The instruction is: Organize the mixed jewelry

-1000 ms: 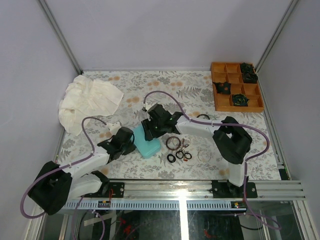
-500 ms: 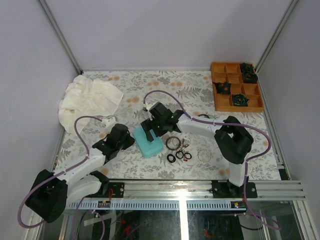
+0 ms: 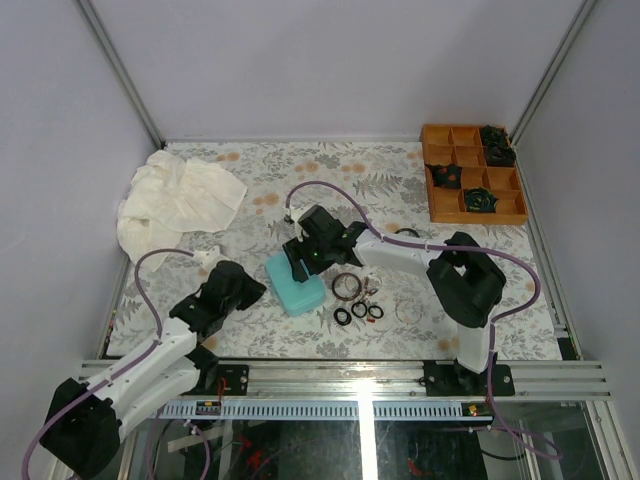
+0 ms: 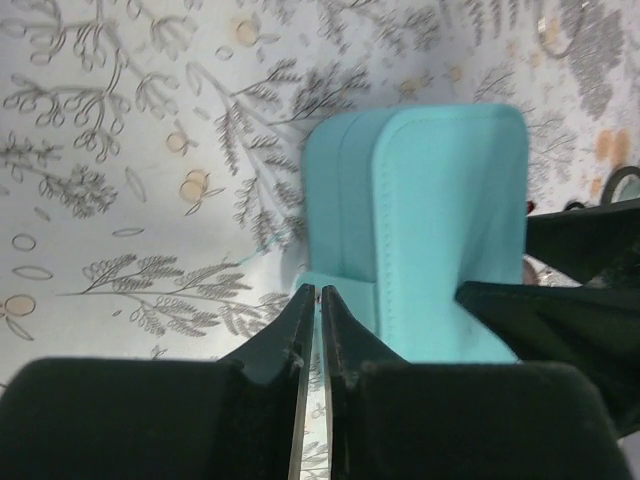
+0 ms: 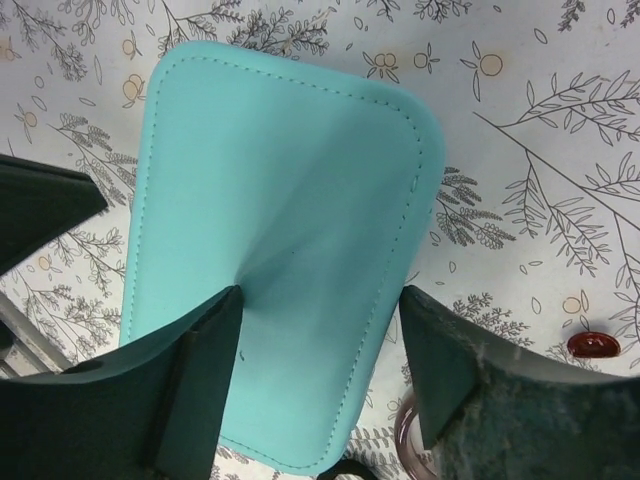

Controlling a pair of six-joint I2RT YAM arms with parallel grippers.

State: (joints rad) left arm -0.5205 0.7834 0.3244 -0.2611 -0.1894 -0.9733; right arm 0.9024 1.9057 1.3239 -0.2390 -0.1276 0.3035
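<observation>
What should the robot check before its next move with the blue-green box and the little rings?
1. Right gripper open: ok, jaws apart over the teal case.
2. Left gripper out of the way: ok, shut, empty, beside the case.
3. Case open for jewelry: not ok, it looks closed.
4. Black rings free to reach: ok, loose on the table, right of the case.
5. Right fingers touching the case: ok, the tips press on it.
</observation>
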